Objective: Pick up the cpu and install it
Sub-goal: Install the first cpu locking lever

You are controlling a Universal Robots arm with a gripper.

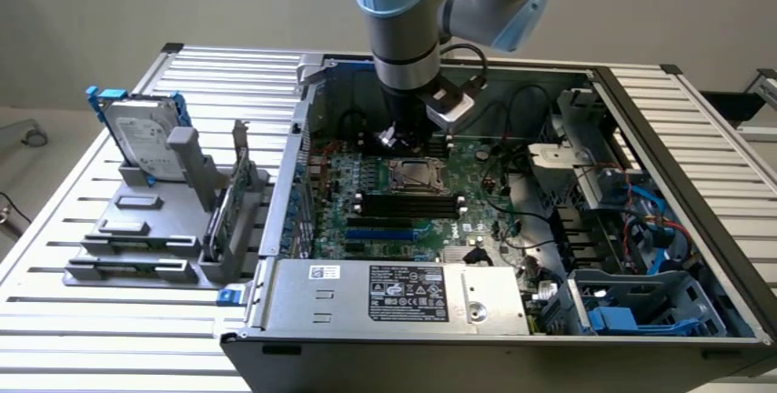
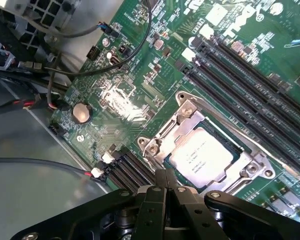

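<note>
The cpu (image 2: 202,156), a small silvery square chip with faint print on top, lies flat inside the metal-framed socket (image 2: 184,111) of the green motherboard (image 2: 125,95). In the exterior view the cpu (image 1: 416,173) sits mid-board inside the open computer case. My gripper (image 2: 166,176) hovers just above the socket's edge, its two black fingers pressed together with nothing between them. From outside, the gripper (image 1: 398,138) hangs a little behind the socket, apart from the chip.
Black memory slots (image 2: 250,80) run beside the socket, and a coin battery (image 2: 81,113) and loose cables (image 2: 65,75) lie nearby. Case walls (image 1: 297,166) surround the board. A power supply (image 1: 401,293) stands in front. A hard drive in a blue bracket (image 1: 140,138) rests on a grey fixture at the exterior view's left.
</note>
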